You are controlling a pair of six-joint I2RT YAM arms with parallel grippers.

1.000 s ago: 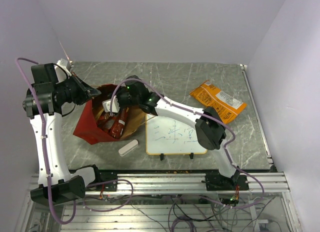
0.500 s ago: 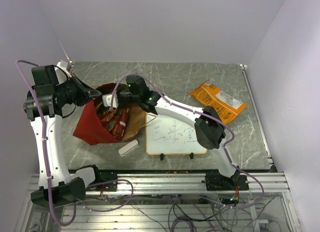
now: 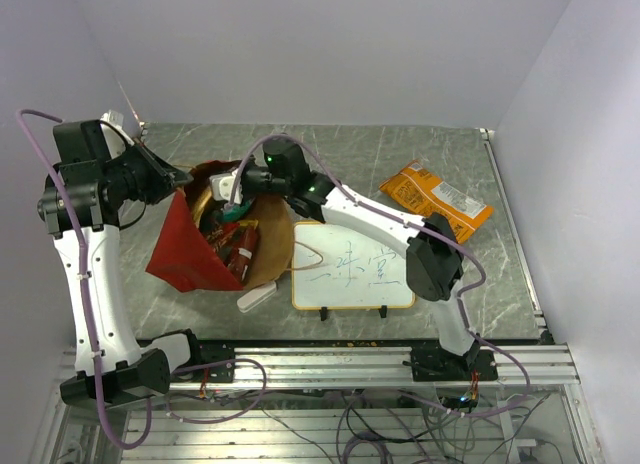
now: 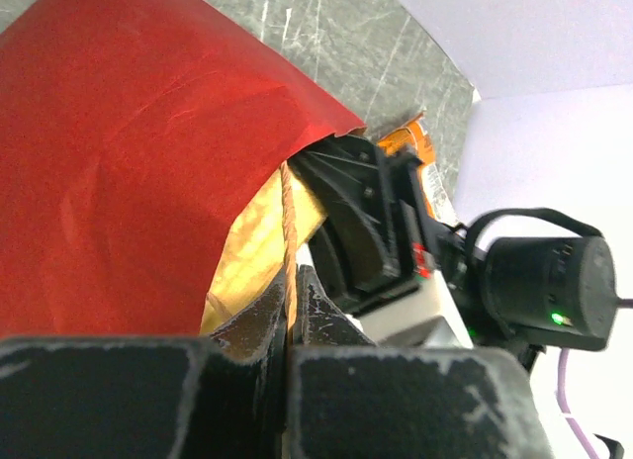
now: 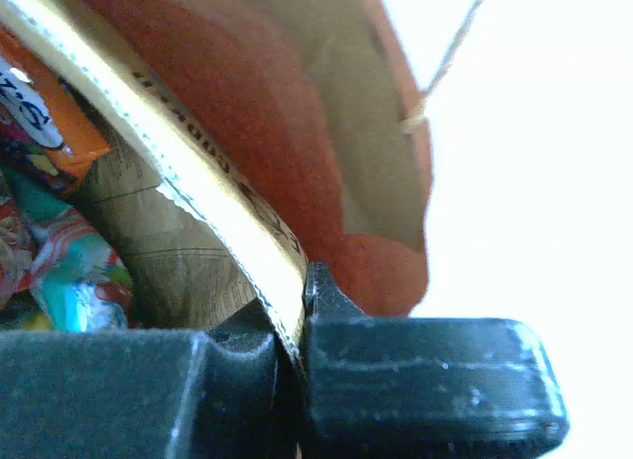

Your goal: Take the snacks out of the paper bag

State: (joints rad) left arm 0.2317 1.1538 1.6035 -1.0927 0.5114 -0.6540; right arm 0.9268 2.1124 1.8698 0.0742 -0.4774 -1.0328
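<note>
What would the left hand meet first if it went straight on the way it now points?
The left hand, shut on the paper bag's cord handle, points at the right hand, which pinches a snack packet at the bag's mouth. It would probably hit that hand's black body first; depth is unclear.

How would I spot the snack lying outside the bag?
On the grey table, look right of the whiteboard. A flat orange packet lies there alone; the other snacks sit inside the red paper bag on the left.
</note>
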